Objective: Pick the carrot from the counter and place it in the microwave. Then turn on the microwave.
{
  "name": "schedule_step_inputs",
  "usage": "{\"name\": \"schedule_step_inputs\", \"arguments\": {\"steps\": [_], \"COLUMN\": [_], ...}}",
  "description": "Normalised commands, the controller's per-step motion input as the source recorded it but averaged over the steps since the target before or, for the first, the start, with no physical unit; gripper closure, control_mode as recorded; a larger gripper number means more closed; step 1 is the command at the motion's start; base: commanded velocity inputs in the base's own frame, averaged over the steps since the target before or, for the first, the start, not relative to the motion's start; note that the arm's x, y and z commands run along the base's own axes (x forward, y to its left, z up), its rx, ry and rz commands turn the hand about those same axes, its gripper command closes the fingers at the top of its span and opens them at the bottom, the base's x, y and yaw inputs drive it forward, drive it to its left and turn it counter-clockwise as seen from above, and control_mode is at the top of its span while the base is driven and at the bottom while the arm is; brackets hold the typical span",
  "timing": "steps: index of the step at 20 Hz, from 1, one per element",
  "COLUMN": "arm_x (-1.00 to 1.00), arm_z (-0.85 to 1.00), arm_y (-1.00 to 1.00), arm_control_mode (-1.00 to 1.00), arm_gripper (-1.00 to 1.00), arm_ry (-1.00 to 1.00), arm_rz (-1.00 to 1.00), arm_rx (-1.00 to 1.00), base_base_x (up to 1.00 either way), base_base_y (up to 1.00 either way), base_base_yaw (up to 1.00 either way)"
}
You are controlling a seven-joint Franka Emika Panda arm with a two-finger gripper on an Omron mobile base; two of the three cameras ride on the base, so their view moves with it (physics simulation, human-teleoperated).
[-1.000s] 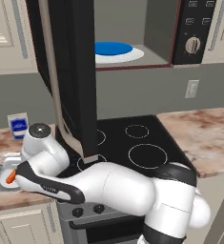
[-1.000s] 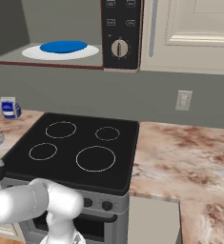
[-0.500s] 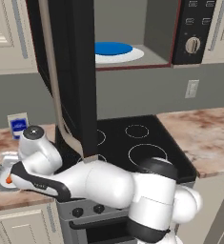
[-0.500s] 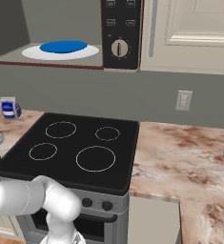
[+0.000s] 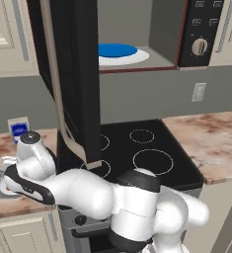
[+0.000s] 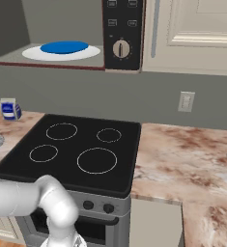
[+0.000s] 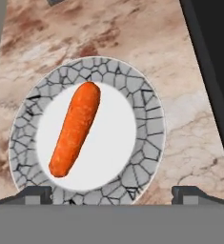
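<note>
Swung further toward the lower left of the left base view over the last second, with the elbow now bulking across the frame's bottom centre. Hovering spread-fingered and empty: gripper (image 7: 112, 193) above the carrot (image 7: 76, 135), which lies untouched on a crackle-rimmed plate (image 7: 147, 119) on the counter (image 7: 108, 33), left of centre in the hand view. Nothing done yet by the look of it: microwave (image 5: 137, 37) open at upper centre, grasping, carrying, placing and switching on all remaining.
</note>
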Motion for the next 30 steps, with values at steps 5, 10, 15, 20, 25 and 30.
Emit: {"name": "schedule_step_inputs", "arguments": {"steps": [5,10,15,20,25,30], "arm_x": [0.39,0.37,0.41,0.36,0.31,0.13], "arm_z": [-0.35,-0.33,-0.33,-0.32,-0.27,-0.06], "arm_y": [0.26,0.29,0.34,0.39,0.31,0.18], "arm_control_mode": [-1.00,-1.00,-1.00,-1.00,-1.00,-1.00], "arm_gripper": [-1.00,-1.00,-1.00,1.00,1.00,1.00], "arm_ry": [0.08,0.08,0.09,0.08,0.06,0.01], "arm_rz": [-0.05,-0.04,-0.04,-0.03,-0.03,-0.03], "arm_rx": [0.00,0.00,0.00,0.00,0.00,0.00], "base_base_x": [0.00,0.00,0.00,0.00,0.00,0.00], "base_base_y": [0.00,0.00,0.00,0.00,0.00,0.00], "base_base_yaw": [0.00,0.00,0.00,0.00,0.00,0.00]}}
